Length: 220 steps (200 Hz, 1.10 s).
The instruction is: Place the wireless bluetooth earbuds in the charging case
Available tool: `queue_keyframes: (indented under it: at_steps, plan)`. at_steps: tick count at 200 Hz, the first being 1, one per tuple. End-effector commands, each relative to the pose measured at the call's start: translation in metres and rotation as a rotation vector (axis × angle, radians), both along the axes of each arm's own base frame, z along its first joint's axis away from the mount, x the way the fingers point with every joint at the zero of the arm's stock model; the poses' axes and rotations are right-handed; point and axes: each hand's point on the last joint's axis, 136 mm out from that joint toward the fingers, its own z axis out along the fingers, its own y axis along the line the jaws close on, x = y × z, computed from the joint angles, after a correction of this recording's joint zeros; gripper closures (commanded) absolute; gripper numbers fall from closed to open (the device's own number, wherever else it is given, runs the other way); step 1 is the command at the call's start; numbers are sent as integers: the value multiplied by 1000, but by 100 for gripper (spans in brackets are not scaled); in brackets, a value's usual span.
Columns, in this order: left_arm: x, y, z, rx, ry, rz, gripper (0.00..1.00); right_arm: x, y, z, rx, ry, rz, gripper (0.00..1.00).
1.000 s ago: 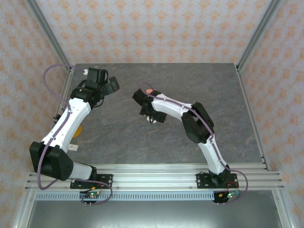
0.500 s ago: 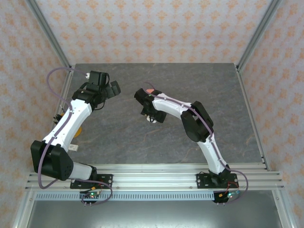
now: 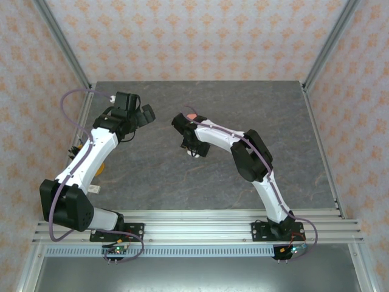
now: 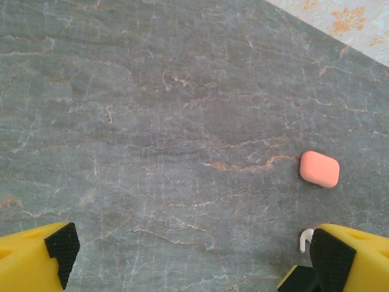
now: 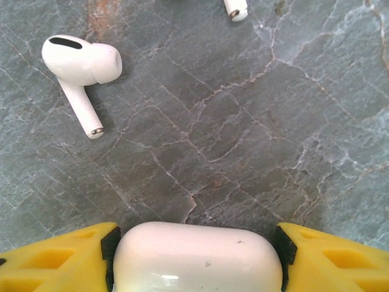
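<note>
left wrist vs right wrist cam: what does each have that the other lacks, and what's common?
Left wrist: a closed coral charging case and a white earbud stem beside one finger of the open left pincer. Right wrist: a white charging case gripped between the pads of the right pincer, a whole white earbud, another earbud's stem tip. Both: grey marbled tabletop, yellow fingers with black pads.
</note>
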Motion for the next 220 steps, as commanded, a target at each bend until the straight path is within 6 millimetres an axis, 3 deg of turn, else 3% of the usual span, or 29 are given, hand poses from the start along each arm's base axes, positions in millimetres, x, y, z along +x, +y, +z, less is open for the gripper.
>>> queue_keyframes:
  at_steps: [1,38,120,152,195,220]
  plan:
    - [-8,-4,-1,-22,5,6,0,-5,-5,-3,-17,1,24,40]
    - [-14,-15,2,-28,-2,-15,0,-12,-16,4,-42,-16,84,48]
    - [-30,-66,-13,-59,18,-118,0,-40,-72,9,-105,0,312,47]
    - [-33,-89,-22,-83,26,-152,0,-44,-90,8,-90,17,321,44]
    - [-31,-107,-31,-69,48,-175,0,-43,-93,1,-74,13,311,41]
    - [-30,-112,-31,-53,51,-183,0,-47,-98,-5,-79,15,287,30]
